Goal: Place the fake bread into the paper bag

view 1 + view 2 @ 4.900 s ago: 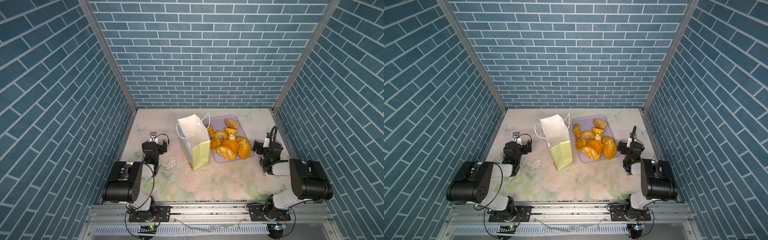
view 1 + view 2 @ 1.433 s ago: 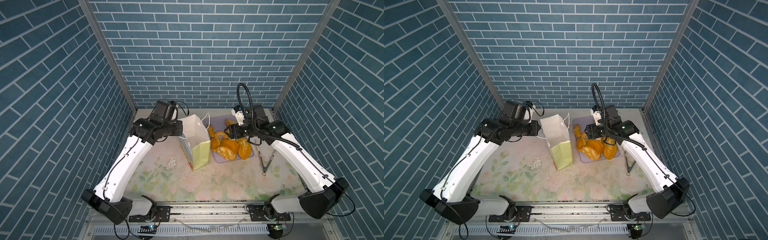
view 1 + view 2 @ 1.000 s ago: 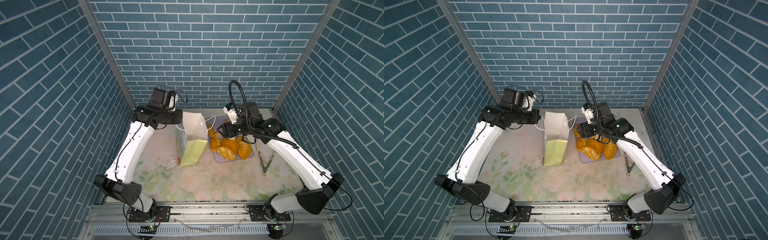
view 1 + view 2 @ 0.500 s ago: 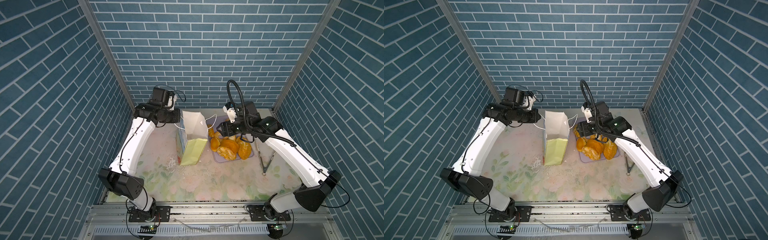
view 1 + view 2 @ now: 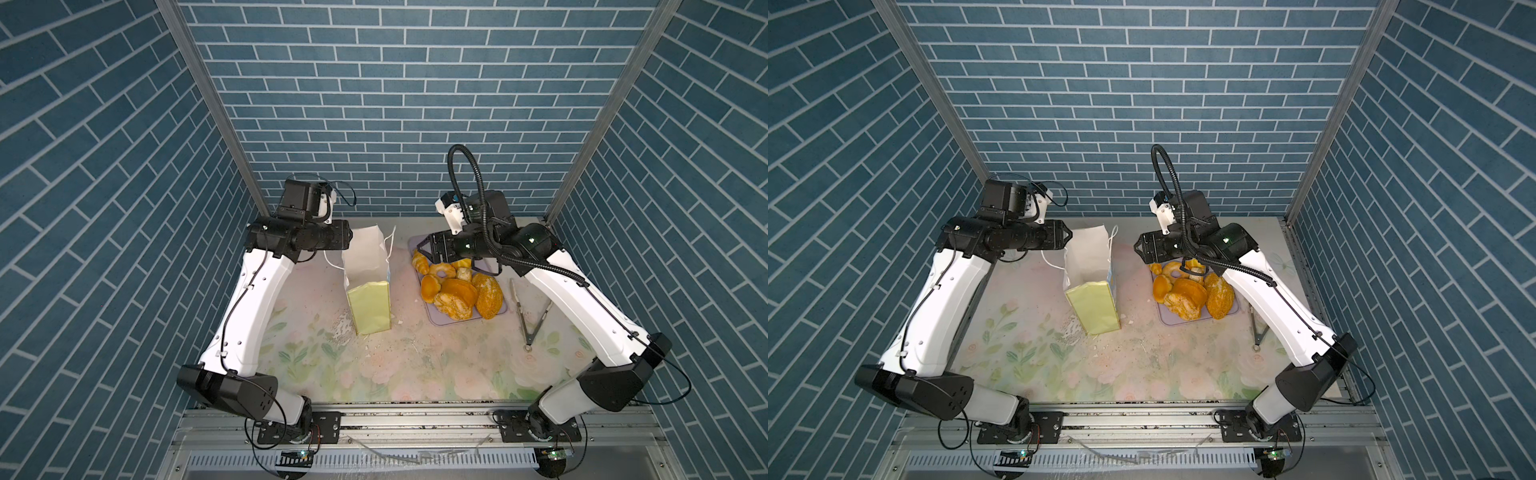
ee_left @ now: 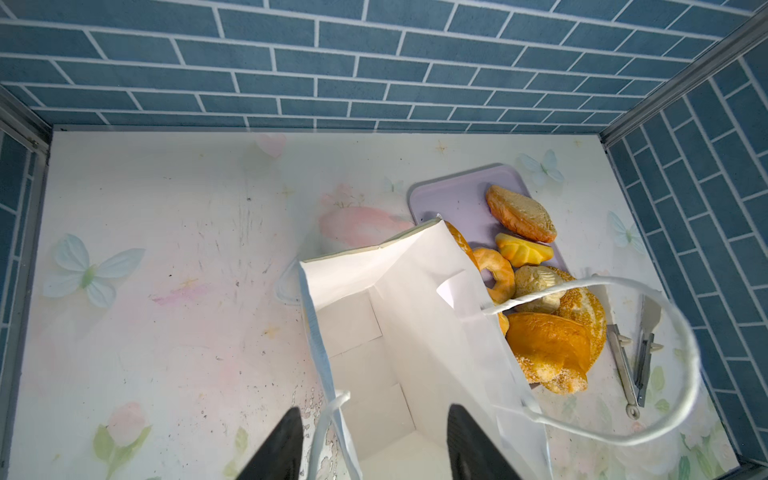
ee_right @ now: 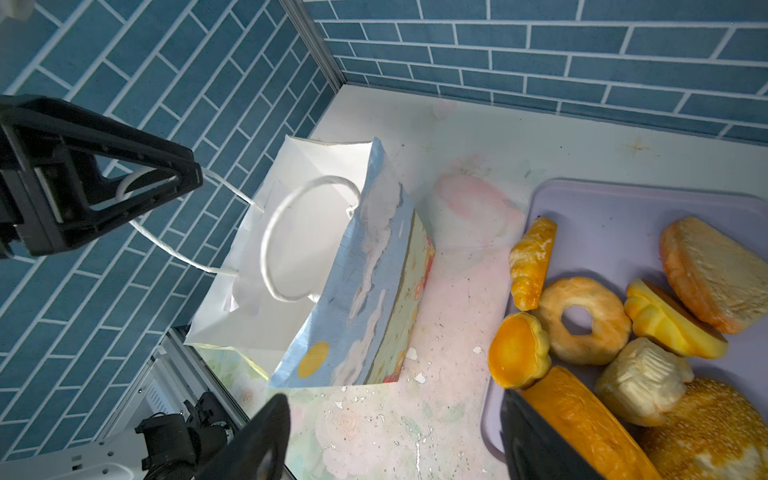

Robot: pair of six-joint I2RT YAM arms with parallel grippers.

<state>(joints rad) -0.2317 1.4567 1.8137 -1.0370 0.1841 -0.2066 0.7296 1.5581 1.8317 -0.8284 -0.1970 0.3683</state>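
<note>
So the left fingers (image 6: 278, 449) are hanging open astride one wall of the tall blue-and-green paper gift bag (image 5: 370, 301), clamping nothing. The bag's standing empty mid-desk (image 5: 415, 365). The right fingers (image 7: 266, 436) are hovering wide open and empty over the golden-orange foam bread (image 5: 457, 291), all of it lying on the lilac tray (image 5: 436, 318).

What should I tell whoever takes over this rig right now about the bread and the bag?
The left gripper is open. Its fingers straddle one wall of the paper bag and a cord handle, not clamped.
The right gripper is open and empty, hovering by the bag-side edge of the lilac tray.
The bag stands upright, mouth open, with nothing inside.
The fake bread is all piled on the tray.
Done: nothing bagged. Left: every piece.
</note>
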